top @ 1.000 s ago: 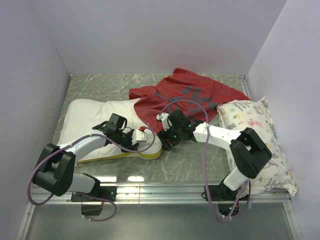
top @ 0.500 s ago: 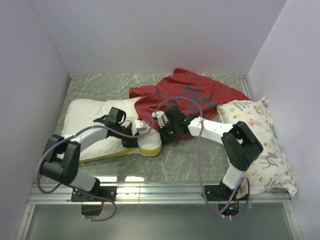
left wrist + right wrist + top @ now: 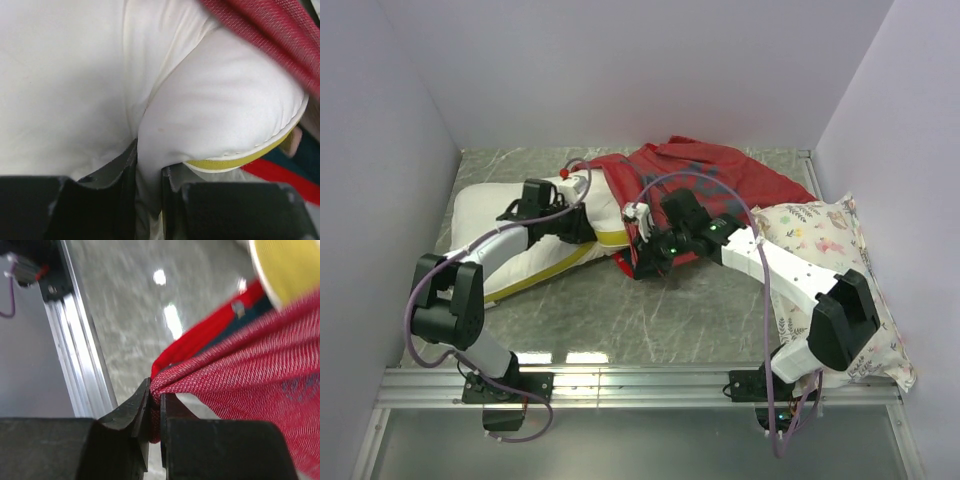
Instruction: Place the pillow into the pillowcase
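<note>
The white pillow lies at the left of the table, a yellow strip along its near edge. Its right end is under the red pillowcase, which is bunched at the back middle. My left gripper is shut on a fold of the pillow near the yellow strip, with the pillowcase draped just beyond. My right gripper is shut on the pillowcase's edge and holds it taut well above the table, beside the pillow's yellow strip.
A floral animal-print pillow lies along the right wall, beside my right arm. An aluminium rail runs along the near table edge; it also shows as the rail in the right wrist view. White walls close in three sides.
My left gripper has lifted the pillow's end up and back, under the pillowcase. My right gripper has shut on the pillowcase edge and lifted it beside the pillow's end.
</note>
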Motion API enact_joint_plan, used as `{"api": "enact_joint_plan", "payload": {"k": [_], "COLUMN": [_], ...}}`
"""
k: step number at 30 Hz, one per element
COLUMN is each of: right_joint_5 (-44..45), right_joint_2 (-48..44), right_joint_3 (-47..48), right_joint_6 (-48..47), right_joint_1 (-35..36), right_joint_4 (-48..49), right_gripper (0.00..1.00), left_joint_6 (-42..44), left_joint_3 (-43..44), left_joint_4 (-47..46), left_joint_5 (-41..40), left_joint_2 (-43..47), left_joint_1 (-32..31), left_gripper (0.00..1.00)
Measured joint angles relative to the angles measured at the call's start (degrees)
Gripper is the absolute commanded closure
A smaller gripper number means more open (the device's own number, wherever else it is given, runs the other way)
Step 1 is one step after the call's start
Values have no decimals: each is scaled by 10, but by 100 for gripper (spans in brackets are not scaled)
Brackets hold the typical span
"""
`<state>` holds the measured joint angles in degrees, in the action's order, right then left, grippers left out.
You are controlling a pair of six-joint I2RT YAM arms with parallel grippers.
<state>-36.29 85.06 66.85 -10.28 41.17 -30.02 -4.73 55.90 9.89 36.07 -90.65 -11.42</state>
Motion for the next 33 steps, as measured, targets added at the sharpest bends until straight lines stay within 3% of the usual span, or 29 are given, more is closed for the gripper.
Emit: {"api": "enact_joint_plan", "payload": {"k": [6,11,12,13,14,16,17,21,26,29,33], "right_joint_5": [-14,-30,-30,-29,-26,-21,-16,-3,47,115,216], "right_joint_2": [47,50,44,38,34,26,20,-9,25,86,235], "right_joint_3": [68,32,12,-9,-25,-43,-44,-15,148,261,455], "right_joint_6": [0,6,9,11,15,19,20,11,31,49,65], "right_joint_1": [28,51,54,56,57,56,54,22,-54,-61,-38], "right_joint_4": [-14,-10,-7,-6,-10,-25,-39,-81,-80,-63,-76], "right_gripper": [100,98,92,77,65,40,37,39,40,41,41], "left_joint_6": [-83,-150,-160,-166,-170,-153,-130,7,132,140,111], "left_joint_3": [-1,-25,-35,-44,-53,-62,-63,-64,-27,7,10], "left_joint_4": [-61,-95,-103,-109,-114,-108,-98,5,111,110,97], "left_joint_5": [-92,-97,-83,-63,-37,10,29,75,87,71,16], "left_joint_2": [0,-35,-42,-47,-49,-41,-31,62,179,185,151], "left_joint_1": [-113,-118,-111,-102,-90,-69,-61,-43,-31,-6,36], "left_gripper": [100,96,87,76,57,44,36,25,23,24,24]}}
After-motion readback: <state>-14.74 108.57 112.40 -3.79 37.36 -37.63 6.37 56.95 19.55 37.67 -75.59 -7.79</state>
